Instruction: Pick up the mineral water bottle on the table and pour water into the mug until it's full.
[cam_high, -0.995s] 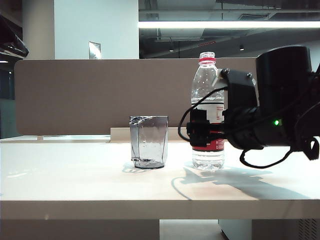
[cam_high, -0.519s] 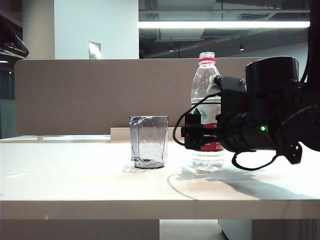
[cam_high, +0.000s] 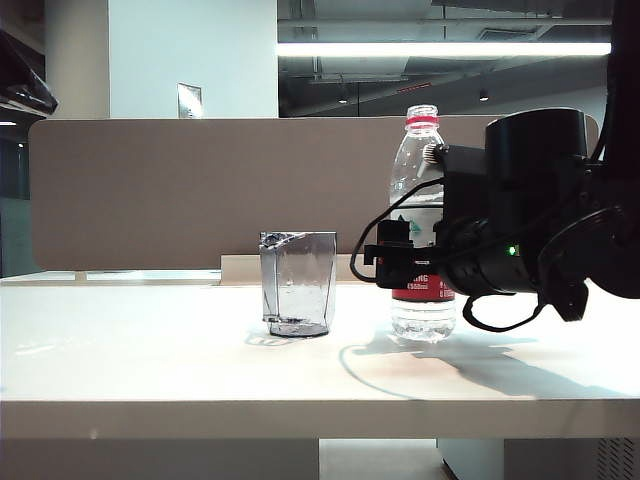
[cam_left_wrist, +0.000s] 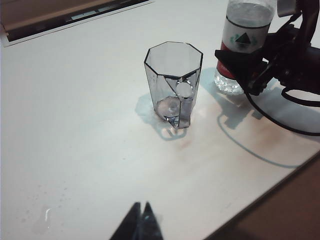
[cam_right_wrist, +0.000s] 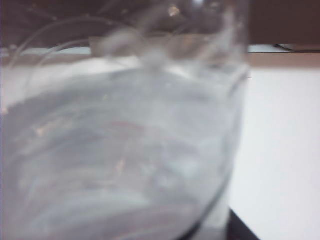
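Standing upright, neck up: mineral water bottle (cam_high: 420, 225) on surface (cam_high: 150, 360) toward its right edge | mug (cam_high: 298, 284) upright beside it, apart | right pincer (cam_high: 395, 262) at bottle's label, grip unclear | left pincer (cam_left_wrist: 141, 223) closed, empty, near front edge

Mug (cam_left_wrist: 175, 85) upright on table (cam_left_wrist: 75, 125); right gripper (cam_left_wrist: 245, 67) at bottle (cam_left_wrist: 243, 42).

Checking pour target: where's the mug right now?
Exterior view: the mug stands mid-table, left of the bottle and the right gripper at it.
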